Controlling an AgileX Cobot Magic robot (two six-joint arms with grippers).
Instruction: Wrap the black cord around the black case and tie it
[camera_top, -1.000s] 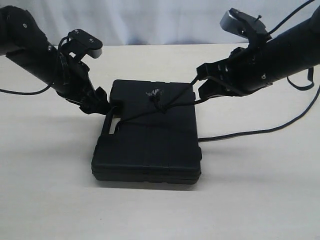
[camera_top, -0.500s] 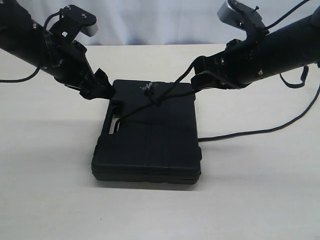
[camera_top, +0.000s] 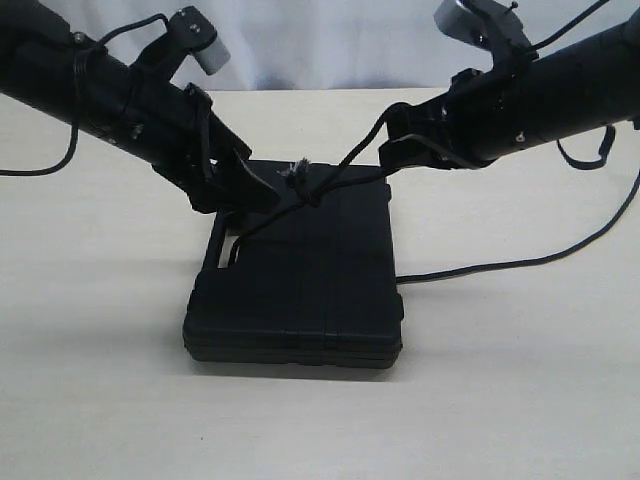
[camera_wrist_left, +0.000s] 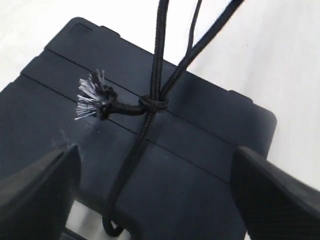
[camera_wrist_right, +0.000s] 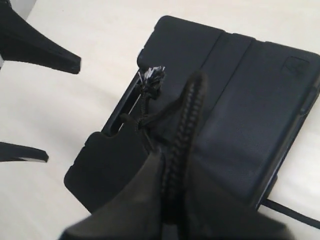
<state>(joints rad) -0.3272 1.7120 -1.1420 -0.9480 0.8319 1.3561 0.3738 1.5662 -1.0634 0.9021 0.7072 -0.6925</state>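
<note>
The black case (camera_top: 300, 290) lies flat in the middle of the table, handle slot to the left. The black cord (camera_top: 345, 165) crosses its top, with a knot (camera_top: 312, 196) and a frayed greyish tip (camera_top: 296, 172) near the back edge. From the knot, two strands rise taut to my right gripper (camera_top: 395, 140), which is shut on the cord (camera_wrist_right: 187, 115) above the case (camera_wrist_right: 250, 90). My left gripper (camera_top: 250, 185) hovers open over the case's back left corner. Its fingers (camera_wrist_left: 40, 190) straddle the case (camera_wrist_left: 200, 165), with the knot (camera_wrist_left: 152, 104) ahead and nothing between them.
A thin black line (camera_top: 500, 265) runs from under the case's right side across the beige table (camera_top: 100, 380) to the right edge. A robot cable (camera_top: 40, 180) loops down by the left arm. A pale backdrop stands behind the table.
My left arm has swung up and to the right, from beside the handle to over the case's back left corner. The right gripper rose slightly, pulling the cord tauter.
</note>
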